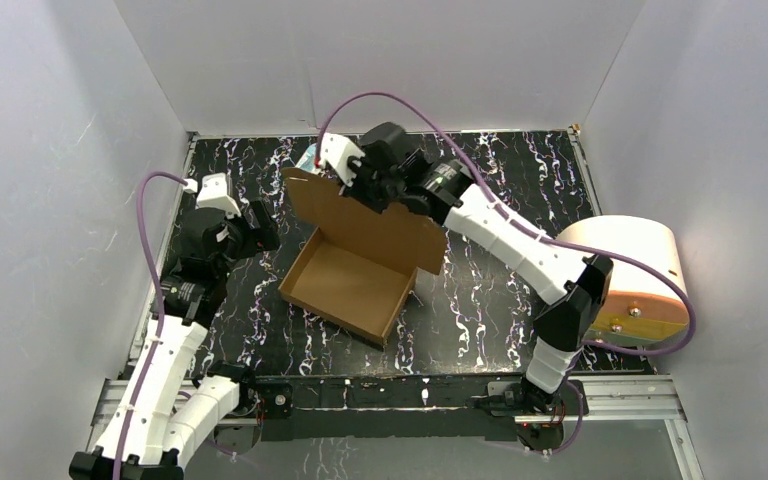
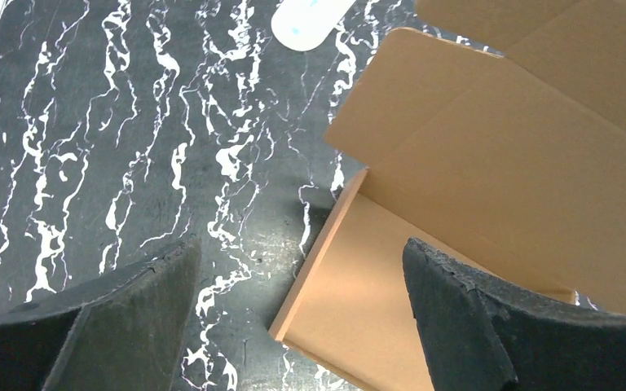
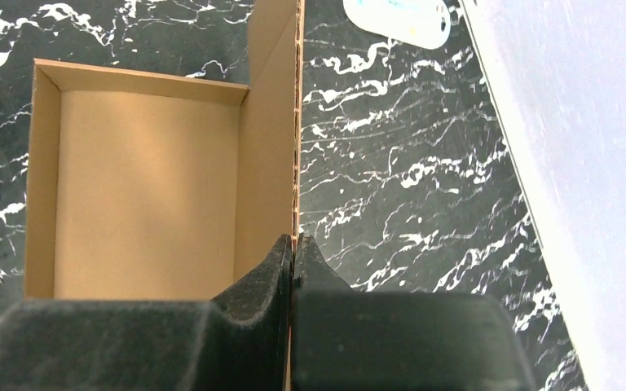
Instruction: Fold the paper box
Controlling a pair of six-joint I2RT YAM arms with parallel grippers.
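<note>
The top external view looks down from above and behind the arm bases, far enough to take in the whole bench point(image 1: 500, 200) and the paper box point(image 1: 350, 275). The left wrist view looks steeply down, close, past the left fingers point(image 2: 122, 326) at the box's corner. The right wrist view looks almost straight down over the right fingers point(image 3: 253, 326). Both wrist views share the box's tray and the white oval item point(image 2: 308, 20).

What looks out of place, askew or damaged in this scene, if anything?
Nothing looks damaged. The paper box sits askew on the table, not square to its edges, with its lid flap upright and pinched edge-on by the right fingers. A small white-and-blue oval item lies loose behind the box, near the far edge.
</note>
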